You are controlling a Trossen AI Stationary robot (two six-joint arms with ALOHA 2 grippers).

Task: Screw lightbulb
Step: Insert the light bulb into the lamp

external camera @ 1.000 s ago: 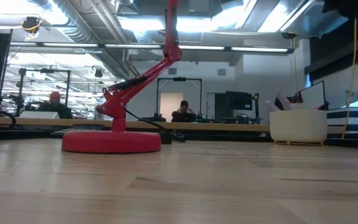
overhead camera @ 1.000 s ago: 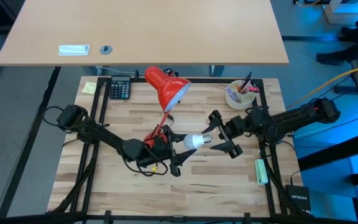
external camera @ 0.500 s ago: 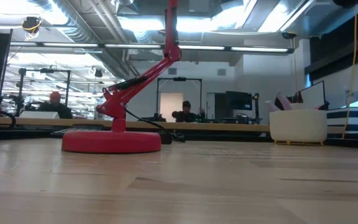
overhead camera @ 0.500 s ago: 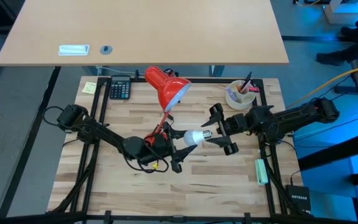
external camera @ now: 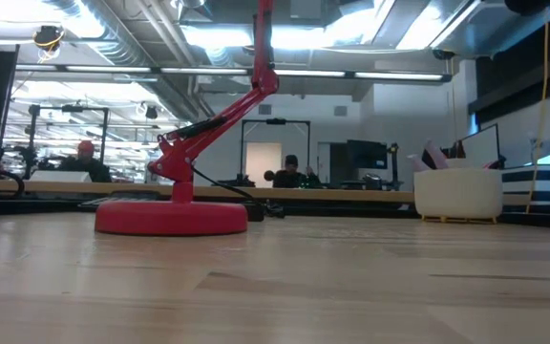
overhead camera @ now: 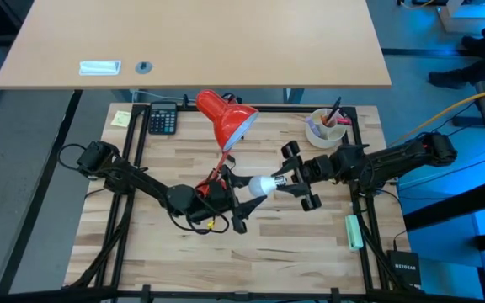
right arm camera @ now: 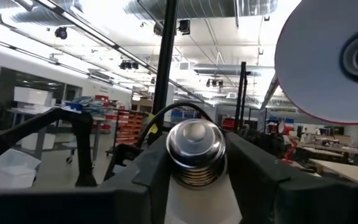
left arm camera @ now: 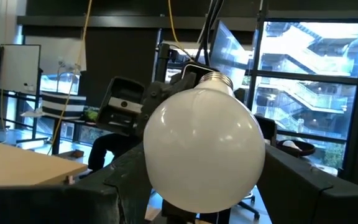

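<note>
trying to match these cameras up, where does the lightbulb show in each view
High: lightbulb at table centre, between both grippers.
Low: not in it.
Left wrist: white globe fills the centre.
Right wrist: silver screw base, lower centre.
Shared landmark: red lamp, base in low, shade in right wrist.

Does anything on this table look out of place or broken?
Nothing looks broken or spilled. The one oddity: the small white lightbulb isn't in the red desk lamp; it hangs above the wooden table, the left gripper clasping its globe and the right gripper around its base.
</note>
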